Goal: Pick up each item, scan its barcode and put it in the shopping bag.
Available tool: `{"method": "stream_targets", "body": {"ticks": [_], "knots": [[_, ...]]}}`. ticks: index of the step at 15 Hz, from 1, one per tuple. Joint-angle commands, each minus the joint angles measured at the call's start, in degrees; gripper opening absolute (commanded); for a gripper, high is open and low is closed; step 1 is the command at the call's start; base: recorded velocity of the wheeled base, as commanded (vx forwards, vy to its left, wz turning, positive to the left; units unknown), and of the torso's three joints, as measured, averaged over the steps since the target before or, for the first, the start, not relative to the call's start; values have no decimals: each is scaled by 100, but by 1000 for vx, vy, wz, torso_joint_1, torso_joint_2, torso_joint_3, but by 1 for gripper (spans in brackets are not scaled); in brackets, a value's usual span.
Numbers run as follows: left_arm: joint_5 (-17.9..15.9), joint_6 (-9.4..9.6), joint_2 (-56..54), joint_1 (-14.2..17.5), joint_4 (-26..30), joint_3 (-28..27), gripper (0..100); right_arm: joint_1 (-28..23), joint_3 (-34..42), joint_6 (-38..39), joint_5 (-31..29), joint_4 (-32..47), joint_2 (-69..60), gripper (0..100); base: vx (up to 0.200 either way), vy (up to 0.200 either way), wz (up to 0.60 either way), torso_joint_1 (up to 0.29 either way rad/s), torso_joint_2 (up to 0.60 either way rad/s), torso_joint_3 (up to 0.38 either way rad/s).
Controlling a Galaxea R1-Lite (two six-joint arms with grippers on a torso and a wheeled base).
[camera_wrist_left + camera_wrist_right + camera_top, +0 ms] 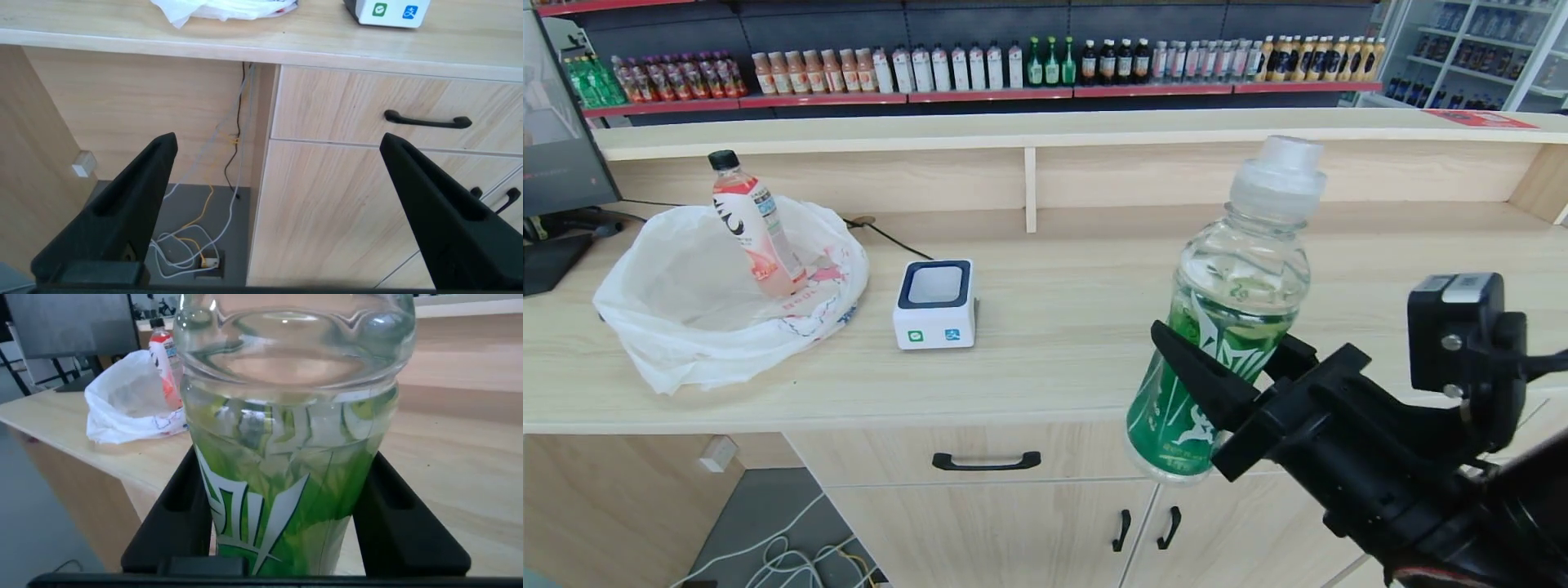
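The right gripper (pixel 1229 367) clamps a green bottle (pixel 1233 286) around its labelled middle, one finger on each side. It holds the bottle tilted in the air, pale cap uppermost, off the front edge of the counter (pixel 1054 343). The bottle hangs well to the right of the scanner (pixel 935 304), a small white box with a dark-rimmed window facing up, which sits on the counter just beside the bag (pixel 686 318). The white plastic bag lies open and slumped at the counter's left, with a pink bottle (pixel 756 224) standing tilted inside it. The left gripper (pixel 276 143) hangs below the counter edge in front of the cabinet, fingers spread wide and empty.

The step in hand looks to be the scan. To do it well, the bottle should travel left over the counter and come down with its barcode turned toward the window. Where the code sits on the label cannot be told, and the fingers may cover part of it, so the wrist may need to roll. The bottle should stop short of the scanner so it does not knock it. On the drop into the bag, it should avoid the leaning pink bottle.
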Motion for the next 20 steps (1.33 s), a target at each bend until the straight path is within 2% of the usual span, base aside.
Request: {"method": "stream_targets", "body": {"ticks": [1, 2, 7, 8, 9, 11, 14, 18, 20], "knots": [[4, -4, 0, 1, 0, 0, 100, 251, 460, -46, -10, 2, -389, 0, 0, 0, 0, 0, 0, 0], [4, -4, 0, 1, 0, 0, 100, 383, 635, -99, -18, 2, -512, 0, 0, 0, 0, 0, 0, 0], [4, -4, 0, 1, 0, 0, 100, 400, 917, -582, -1, 2, -986, 0, 0, 0, 0, 0, 0, 0], [4, -4, 0, 1, 0, 0, 100, 418, 873, -890, 34, 2, -1083, 0, 0, 0, 0, 0, 0, 0], [4, -4, 0, 1, 0, 0, 100, 646, 820, -1435, 105, 2, -1109, 0, 0, 0, 0, 0, 0, 0], [4, -4, 0, 1, 0, 0, 100, 1103, 794, -1962, 105, 2, -1004, 0, 0, 0, 0, 0, 0, 0], [4, -4, 0, 1, 0, 0, 100, 1552, 750, -3131, 359, 2, -617, 0, 0, 0, 0, 0, 0, 0], [4, -4, 0, 1, 0, 0, 100, 1631, 1251, -4177, 482, 2, -477, 0, 0, 0, 0, 0, 0, 0], [4, -4, 0, 1, 0, 0, 100, 1648, 1382, -5082, 509, 2, -608, 0, 0, 0, 0, 0, 0, 0]]}}
